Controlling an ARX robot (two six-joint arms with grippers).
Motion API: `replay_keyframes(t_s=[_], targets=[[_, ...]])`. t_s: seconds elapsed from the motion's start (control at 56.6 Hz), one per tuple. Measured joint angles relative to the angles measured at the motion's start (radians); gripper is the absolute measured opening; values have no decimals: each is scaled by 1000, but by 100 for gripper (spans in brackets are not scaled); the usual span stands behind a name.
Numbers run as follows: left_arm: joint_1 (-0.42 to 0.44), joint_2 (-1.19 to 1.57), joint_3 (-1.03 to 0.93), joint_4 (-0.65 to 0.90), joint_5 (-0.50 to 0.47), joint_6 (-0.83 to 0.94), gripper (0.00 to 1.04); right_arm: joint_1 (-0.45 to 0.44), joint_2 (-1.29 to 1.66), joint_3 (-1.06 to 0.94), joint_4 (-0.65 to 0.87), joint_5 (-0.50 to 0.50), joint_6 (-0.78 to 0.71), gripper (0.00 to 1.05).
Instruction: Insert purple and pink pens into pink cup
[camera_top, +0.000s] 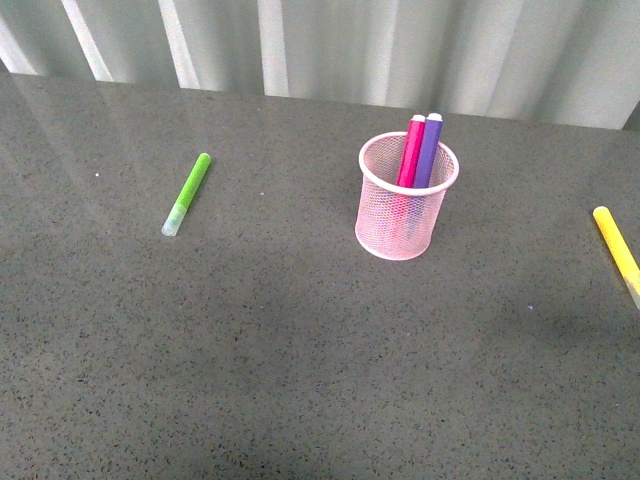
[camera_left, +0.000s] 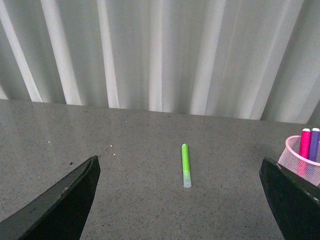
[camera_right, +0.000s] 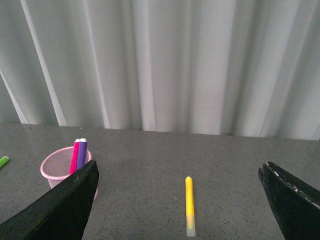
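A speckled grey worktop (camera_top: 300, 350) is backed by pale curtains (camera_top: 400, 50), while the left gripper (camera_left: 180, 200) and right gripper (camera_right: 177, 200) are held wide open, empty

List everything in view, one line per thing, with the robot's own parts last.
pink cup: one, light pink wire mesh, upright on the table, right of centre in the front view.
pink pen: one, magenta, standing in the cup, leaning on its rim.
purple pen: one, purple, standing in the cup beside the pink pen.
green marker: one, lime green, lying flat to the cup's left.
yellow marker: one, yellow, lying flat to the cup's right.
table: one, grey speckled.
curtain: one, pale, behind the table.
left claw: one, black, open, empty.
right claw: one, black, open, empty.
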Motion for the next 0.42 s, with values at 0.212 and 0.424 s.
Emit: replay_keyframes(t_s=[0.212, 0.424], targets=[[0, 0, 0, 0, 0, 0, 98, 0, 0, 0, 0, 0, 0, 98], [0, 0, 0, 0, 0, 0, 98, 0, 0, 0, 0, 0, 0, 98]])
